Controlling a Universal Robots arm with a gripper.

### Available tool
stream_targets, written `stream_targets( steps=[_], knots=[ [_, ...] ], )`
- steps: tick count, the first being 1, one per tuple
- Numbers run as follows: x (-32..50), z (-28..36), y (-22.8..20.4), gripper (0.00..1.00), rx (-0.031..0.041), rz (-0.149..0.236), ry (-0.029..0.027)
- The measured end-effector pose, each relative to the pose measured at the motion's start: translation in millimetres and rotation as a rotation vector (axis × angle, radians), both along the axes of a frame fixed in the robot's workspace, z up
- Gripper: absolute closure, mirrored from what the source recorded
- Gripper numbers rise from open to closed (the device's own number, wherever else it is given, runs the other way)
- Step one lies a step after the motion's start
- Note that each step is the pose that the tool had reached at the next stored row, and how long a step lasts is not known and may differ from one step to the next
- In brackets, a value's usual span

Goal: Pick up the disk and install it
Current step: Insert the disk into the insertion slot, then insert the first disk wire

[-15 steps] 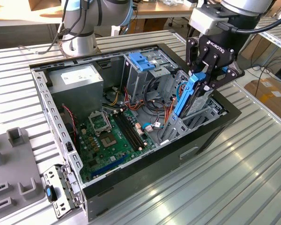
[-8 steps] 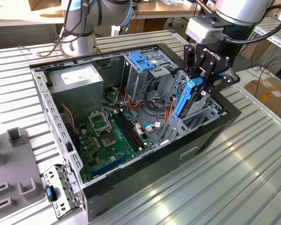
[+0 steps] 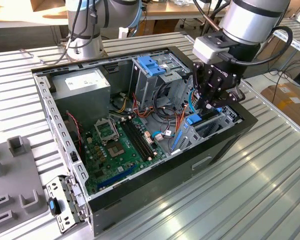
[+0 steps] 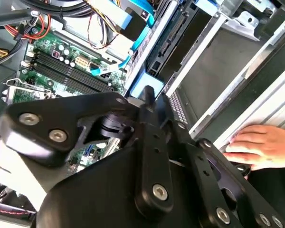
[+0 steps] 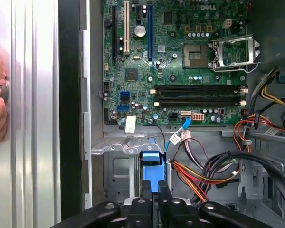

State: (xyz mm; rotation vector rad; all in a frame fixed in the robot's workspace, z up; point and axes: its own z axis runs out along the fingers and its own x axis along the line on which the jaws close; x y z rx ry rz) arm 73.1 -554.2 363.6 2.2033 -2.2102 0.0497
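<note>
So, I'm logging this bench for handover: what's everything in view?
case: one, black, open, on the metal table.
motherboard: one, green, inside the case.
power supply: one, grey, case's far corner.
drive cage: one, grey with blue top, beside the power supply.
disk: one, blue bracket showing, bay at the exterior view's right.
cables: several, mixed colours, inside the case.
fixture: one, grey, exterior view's left.
hand: one, person's, beside the case.
gripper: one, black, over the disk.

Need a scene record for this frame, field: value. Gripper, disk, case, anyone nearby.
case: computer case, open, on a ribbed metal table
gripper: gripper low over the drive bay, at the case's end on the exterior view's right
disk: disk in that bay, blue bracket just beyond the gripper; grip unconfirmed
person: hand on the table outside the case wall
</note>
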Motion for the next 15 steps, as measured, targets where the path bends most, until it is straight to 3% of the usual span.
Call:
stream_targets(
  steps=[2, 15],
  knots=[
    [0.4, -0.4, 0.0, 0.89, -0.0003, 0.000, 0.0000],
    [0.4, -0.8, 0.0, 0.89, -0.0001, 0.000, 0.0000]
  ],
)
